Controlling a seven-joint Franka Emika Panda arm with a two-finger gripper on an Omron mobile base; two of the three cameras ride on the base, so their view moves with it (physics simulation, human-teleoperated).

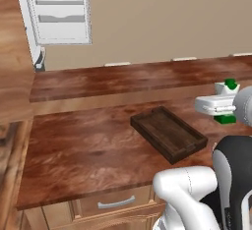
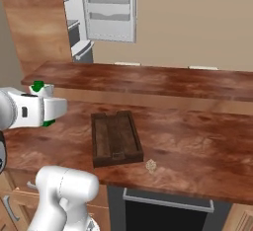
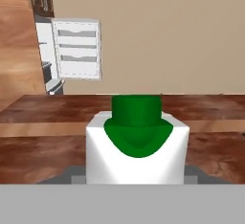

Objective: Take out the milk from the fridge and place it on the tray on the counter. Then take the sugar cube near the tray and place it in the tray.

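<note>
Small white milk carton with green gabled top and green lower band [image 1: 227, 101] is out of the tall light-grey fridge [image 2: 106, 10] and up in the air, clamped in the white two-finger gripper [image 1: 221, 105]; the hand view has the carton [image 3: 138, 144] pressed close in front of the camera, upright, green top towards the wall. Jaws closed onto the carton's sides, partly parted by its width. Carton hangs above the long reddish-brown glossy wood-grain counter [image 1: 83, 145], off to one side of the shallow dark-brown rectangular wooden tray [image 1: 168, 133], near it but not over it. Tray [image 2: 115, 137] holds nothing as far as I can see. Fridge door stands open at the far end, white racks showing. Tiny pale beige sugar cube [image 2: 150, 165] lies on the counter just beside a tray corner, untouched. Judgement: fetching step done, carry under way. Left: bring the carton over the tray, set it down, release; then pick the cube and drop it in the tray.
</note>
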